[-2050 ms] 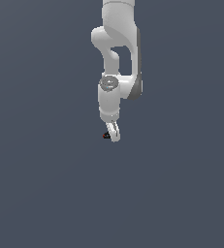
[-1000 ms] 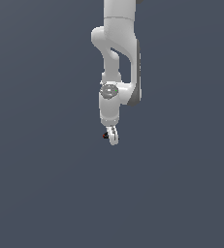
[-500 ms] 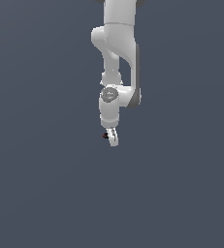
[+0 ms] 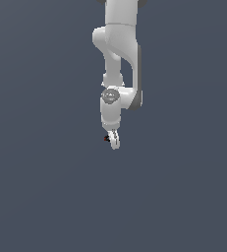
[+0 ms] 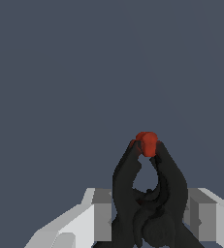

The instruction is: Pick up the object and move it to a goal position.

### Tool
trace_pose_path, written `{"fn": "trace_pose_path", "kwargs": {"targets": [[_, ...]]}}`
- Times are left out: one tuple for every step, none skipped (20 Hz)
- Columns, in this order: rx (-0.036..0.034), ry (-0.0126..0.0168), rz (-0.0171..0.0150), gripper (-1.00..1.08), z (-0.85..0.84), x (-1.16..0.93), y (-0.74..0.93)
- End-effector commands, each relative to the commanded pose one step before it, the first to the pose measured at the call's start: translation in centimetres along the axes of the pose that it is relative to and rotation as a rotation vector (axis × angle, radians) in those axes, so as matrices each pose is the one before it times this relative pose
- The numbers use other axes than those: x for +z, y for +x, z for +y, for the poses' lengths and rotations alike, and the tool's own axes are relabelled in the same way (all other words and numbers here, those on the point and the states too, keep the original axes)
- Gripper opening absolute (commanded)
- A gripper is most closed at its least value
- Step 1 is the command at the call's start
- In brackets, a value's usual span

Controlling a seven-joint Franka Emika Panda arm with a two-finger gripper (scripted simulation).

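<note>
Against a flat slate-grey backdrop, the white-and-grey Panda arm (image 4: 119, 54) hangs down from the upper edge of the exterior view. Upper link broad and white, with a grey panel along the side toward the exterior view's right. Below it a round grey joint cap faces the camera, then the wrist narrows downward.

The gripper (image 4: 114, 141) sits at the arm's lowest point, near the middle of the exterior view. It points downward and is slightly tilted. From this camera the fingers overlap into one pale shape, so no gap can be read there.

The wrist view gives the closer look. The two grey-white fingers (image 5: 102, 213) stand on either side of the object (image 5: 149, 193), their inner faces against its dark body. Gripper is pinching the object; no daylight visible between fingers and item on either side.

The object is thin and black, made of two curved limbs that meet at a tip capped with a small red spot. A small opening shows between the limbs. The tip projects beyond the fingertips, away from the wrist camera.

In the exterior view the object (image 4: 106, 139) appears only as a tiny dark speck with a hint of red, touching the gripper on the side toward the exterior view's left.
</note>
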State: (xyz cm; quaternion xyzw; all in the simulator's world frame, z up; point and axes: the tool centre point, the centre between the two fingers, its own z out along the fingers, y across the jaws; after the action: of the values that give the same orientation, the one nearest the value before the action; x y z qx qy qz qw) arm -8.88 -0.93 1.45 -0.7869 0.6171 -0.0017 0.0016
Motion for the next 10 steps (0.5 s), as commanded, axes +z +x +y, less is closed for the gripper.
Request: {"fn": "trace_pose_path", "kwargs": {"targets": [[0.00081,0.01223,0.00393,-1.0,-0.385,-0.221,0.306],[0.0005,0.00911,0.00295,-1.0,-0.283,-0.158,0.228],[0.00062,0.01118,0.00363,-1.0,-0.346,-0.195,0.28],[0.00074,0.01323,0.00429,-1.0,-0.41,-0.23,0.331],[0.00086,0.01534,0.00498,-1.0,-0.475,-0.269,0.384],[0.00099,0.01743,0.00565,-1.0,-0.54,-0.305,0.436],[0.00111,0.01957,0.00635,-1.0,-0.605,-0.344,0.49],[0.00125,0.02173,0.00704,-1.0,-0.672,-0.383,0.544],[0.00138,0.02389,0.00774,-1.0,-0.738,-0.423,0.598],[0.00151,0.02584,0.00837,-1.0,-0.798,-0.459,0.646]]}}
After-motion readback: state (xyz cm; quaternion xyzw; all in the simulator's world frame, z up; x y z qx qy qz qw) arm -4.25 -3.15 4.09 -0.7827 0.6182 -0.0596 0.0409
